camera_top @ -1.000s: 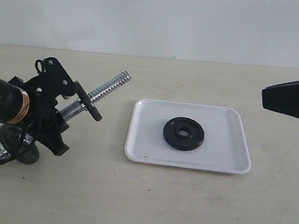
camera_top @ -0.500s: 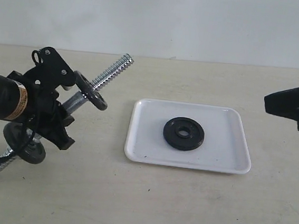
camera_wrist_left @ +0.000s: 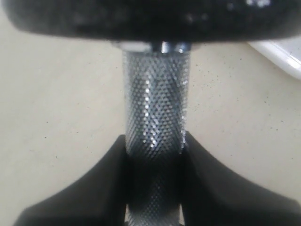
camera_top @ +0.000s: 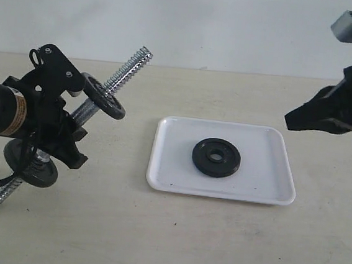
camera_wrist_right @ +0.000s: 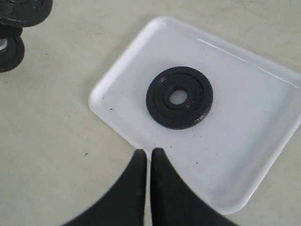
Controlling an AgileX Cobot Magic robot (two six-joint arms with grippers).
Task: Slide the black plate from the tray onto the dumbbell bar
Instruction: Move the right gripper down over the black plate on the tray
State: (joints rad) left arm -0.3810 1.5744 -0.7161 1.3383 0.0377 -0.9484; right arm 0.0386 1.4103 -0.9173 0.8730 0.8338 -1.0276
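The black plate (camera_top: 216,157) lies flat near the middle of the white tray (camera_top: 264,184). My left gripper (camera_top: 63,132) is shut on the knurled middle of the dumbbell bar (camera_top: 127,72) and holds it off the table, its bare threaded end tilted up toward the tray. A black disc (camera_top: 103,98) sits on the bar above the grip and another (camera_top: 33,162) below it. In the left wrist view the fingers (camera_wrist_left: 110,183) clamp the bar (camera_wrist_left: 155,108). My right gripper (camera_top: 292,121) hangs shut and empty above the tray's right side. Its view shows the plate (camera_wrist_right: 179,97) just beyond the gripper (camera_wrist_right: 146,153).
The tray (camera_wrist_right: 244,122) rests on a plain beige table. Its corner (camera_wrist_left: 282,54) shows in the left wrist view. The bar's discs (camera_wrist_right: 19,12) appear at the edge of the right wrist view. A pale wall runs behind the table.
The left gripper has tipped the bar's free threaded end higher and shifted slightly left. The right gripper has come in from the right edge, toward the tray.
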